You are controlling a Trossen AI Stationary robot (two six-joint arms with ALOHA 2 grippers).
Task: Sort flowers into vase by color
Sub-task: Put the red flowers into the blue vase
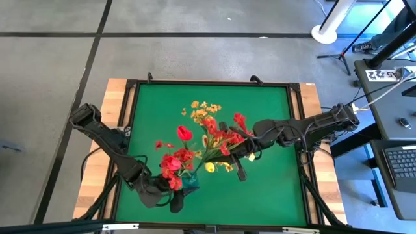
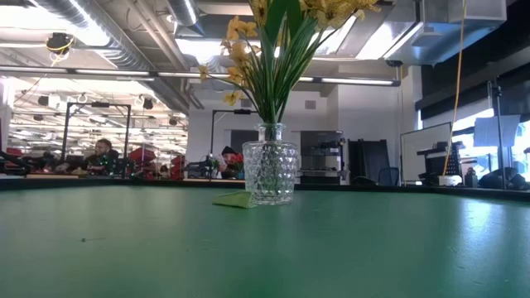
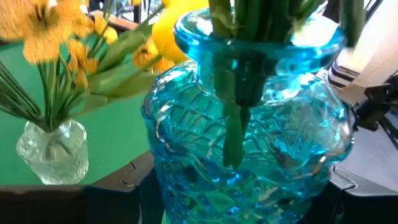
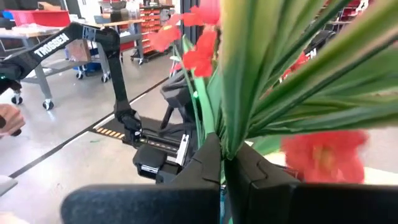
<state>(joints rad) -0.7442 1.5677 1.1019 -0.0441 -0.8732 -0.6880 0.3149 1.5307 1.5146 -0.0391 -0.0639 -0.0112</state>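
A blue glass vase (image 3: 249, 143) with green stems and red flowers (image 1: 172, 162) is held in the air near the table's front edge, between the fingers of my left gripper (image 1: 174, 194). A clear glass vase (image 2: 269, 172) with yellow-orange flowers (image 1: 205, 109) rests by its base on the green mat at mid-table. My right gripper (image 4: 222, 171) is beside those flowers, above the mat, and is shut on a sprig of red blooms (image 4: 323, 155) with long green leaves. The same red sprig (image 1: 227, 136) shows in the high view at my right gripper (image 1: 240, 149). My left gripper has one finger on each side of the blue vase's wide belly (image 3: 155, 180), low down, coming level from the table's near left. The vase is upright. Its base is off the mat. My right gripper pinches the sprig's bundled green stems (image 4: 225, 146) between its two shut fingers, coming level from the table's right. The leaves and red blooms fan out beyond the fingers, clear of the mat.
A yellow bud (image 1: 210, 167) lies among the stems between the two vases. A raised black frame (image 1: 208, 83) borders the green mat. Beyond the table are floor, desks and people far off (image 2: 103, 153).
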